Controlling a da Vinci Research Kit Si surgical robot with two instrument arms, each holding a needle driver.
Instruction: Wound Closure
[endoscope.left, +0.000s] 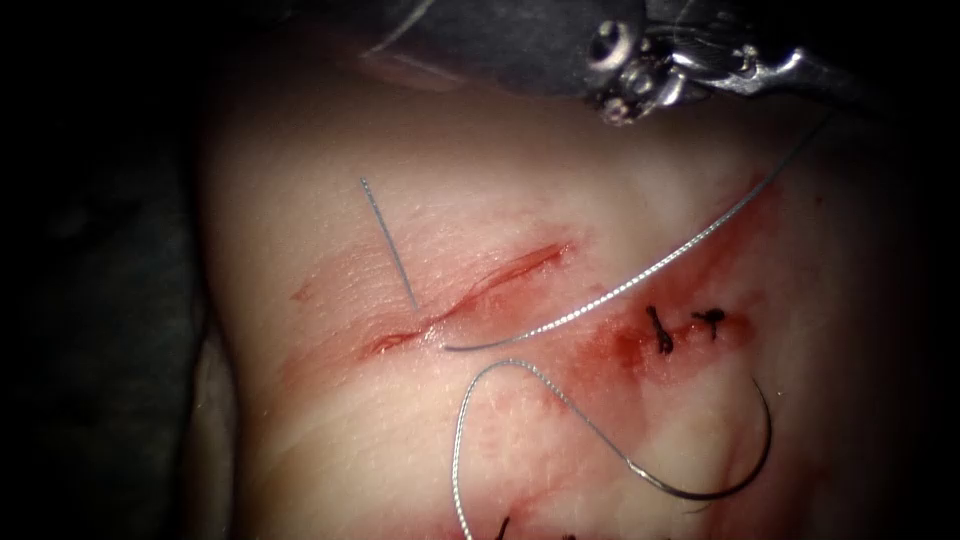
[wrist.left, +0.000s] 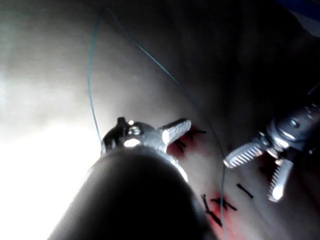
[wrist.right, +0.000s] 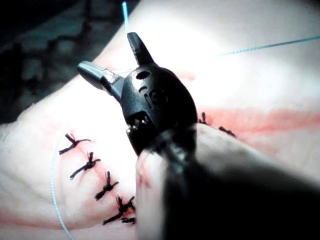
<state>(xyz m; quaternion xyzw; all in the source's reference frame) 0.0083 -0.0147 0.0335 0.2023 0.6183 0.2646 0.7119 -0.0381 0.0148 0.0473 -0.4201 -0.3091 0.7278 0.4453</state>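
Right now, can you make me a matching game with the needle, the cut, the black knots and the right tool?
1 needle
2 cut
3 black knots
4 right tool

A jaws open, holding nothing
B red slit, gaping
C lying loose on the tissue, right of the cut
D tied, beside red fluid

Pairs: 1-C, 2-B, 3-D, 4-A.
What the left tool holds, if anything, I cannot tell.
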